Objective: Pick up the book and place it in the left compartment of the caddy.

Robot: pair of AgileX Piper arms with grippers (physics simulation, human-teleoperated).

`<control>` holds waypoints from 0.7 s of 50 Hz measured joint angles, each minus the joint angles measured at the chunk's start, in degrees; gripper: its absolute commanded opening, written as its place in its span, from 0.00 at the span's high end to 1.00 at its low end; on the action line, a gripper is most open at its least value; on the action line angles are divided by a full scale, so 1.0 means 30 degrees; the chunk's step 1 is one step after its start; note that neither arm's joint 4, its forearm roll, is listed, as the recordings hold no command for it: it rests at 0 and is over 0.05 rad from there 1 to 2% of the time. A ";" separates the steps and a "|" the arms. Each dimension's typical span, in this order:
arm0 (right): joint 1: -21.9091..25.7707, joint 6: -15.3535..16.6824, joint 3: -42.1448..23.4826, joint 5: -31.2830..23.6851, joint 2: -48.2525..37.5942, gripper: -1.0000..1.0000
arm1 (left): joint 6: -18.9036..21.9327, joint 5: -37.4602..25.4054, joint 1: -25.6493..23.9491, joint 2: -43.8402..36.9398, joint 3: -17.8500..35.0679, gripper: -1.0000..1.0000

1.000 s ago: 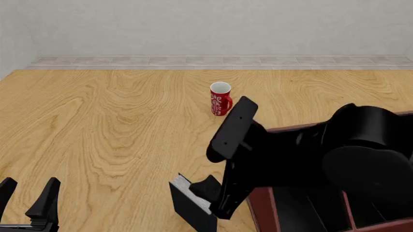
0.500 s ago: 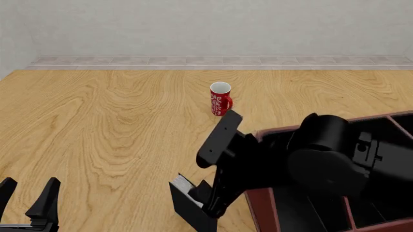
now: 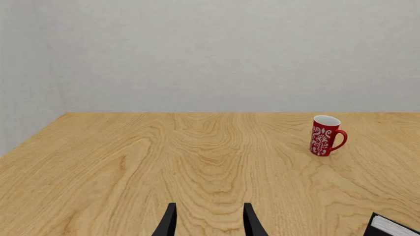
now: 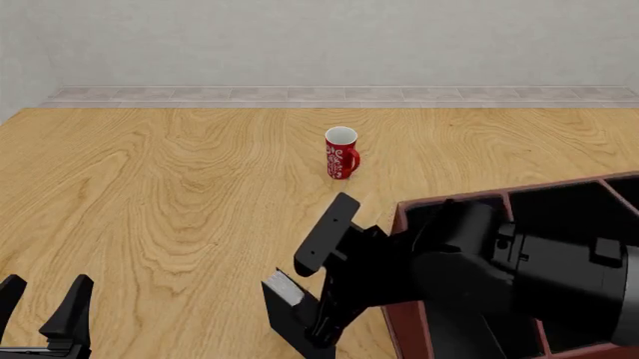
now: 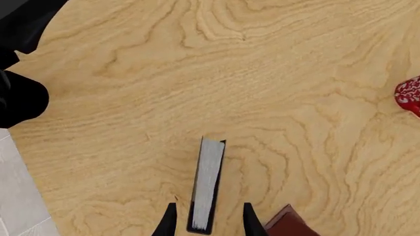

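**Q:** Where's the book?

**A:** The book [image 4: 289,318] stands on its edge near the table's [image 4: 179,202] near edge, just beside the caddy's [image 4: 399,318] left wall, pages up. It's on the wood, not lifted.

**Q:** And your right end effector?

**A:** My right end effector [image 5: 207,219] is spread, one finger on each side of the book. In my wrist view the white page edge runs between the fingertips [image 5: 169,219]. I can't tell whether either is touching the covers; I judge they aren't pinching.

**Q:** The left one?

**A:** My left end effector [image 4: 42,310] is spread too, holding nothing, at the near left corner, well apart from the book.

**Q:** So how far along?

**A:** Early, I'd say. The approach is still under way; the squeeze, the lift and the carry into the left compartment [image 4: 454,329] are all left. My own arm hides most of that bay. The mug [image 4: 340,152] sits well back, out of the way.
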State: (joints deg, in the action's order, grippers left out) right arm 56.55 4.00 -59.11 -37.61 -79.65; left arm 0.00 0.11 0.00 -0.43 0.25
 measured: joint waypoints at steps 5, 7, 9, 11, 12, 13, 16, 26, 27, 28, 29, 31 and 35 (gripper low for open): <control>0.0022 -0.0150 0.0349 0.0313 -0.0255 0.00 | 0.0000 0.0000 0.0000 0.0000 0.0000 0.00; 0.0048 -0.0207 0.0465 0.0417 -0.0343 0.00 | 0.0000 0.0000 0.0000 0.0000 0.0000 0.00; 0.0091 -0.0268 0.0560 0.0509 -0.0428 0.00 | 0.0000 0.0000 0.0000 0.0000 0.0000 0.00; 0.0131 -0.0317 0.0647 0.0596 -0.0514 0.00 | 0.0000 0.0000 0.0000 0.0000 0.0000 0.00; 0.0150 -0.0337 0.0692 0.0640 -0.0559 0.00 | 0.0000 0.0000 0.0000 0.0000 0.0000 0.00; 0.0166 -0.0357 0.0737 0.0684 -0.0604 0.00 | 0.0000 0.0000 0.0000 0.0000 0.0000 0.00; 0.0215 -0.0412 0.0893 0.0828 -0.0740 0.00 | 0.0000 0.0000 0.0000 0.0000 0.0000 0.00; 0.0290 -0.0540 0.1388 0.1244 -0.1168 0.00 | 0.0000 0.0000 0.0000 0.0000 0.0000 0.00; 0.0292 -0.0552 0.1431 0.1276 -0.1207 0.00 | 0.0000 0.0000 0.0000 0.0000 0.0000 0.00; 0.0295 -0.0560 0.1474 0.1305 -0.1247 0.00 | 0.0000 0.0000 0.0000 0.0000 0.0000 0.00; 0.0298 -0.0569 0.1516 0.1333 -0.1286 0.00 | 0.0000 0.0000 0.0000 0.0000 0.0000 0.00; 0.0300 -0.0572 0.1588 0.1383 -0.1357 0.00 | 0.0000 0.0000 0.0000 0.0000 0.0000 0.00; 0.0269 -0.0518 0.1692 0.1452 -0.1473 0.00 | 0.0000 0.0000 0.0000 0.0000 0.0000 0.00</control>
State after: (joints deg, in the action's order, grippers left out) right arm 57.36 2.44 -54.04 -33.26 -84.07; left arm 0.00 0.11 0.00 -0.43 0.25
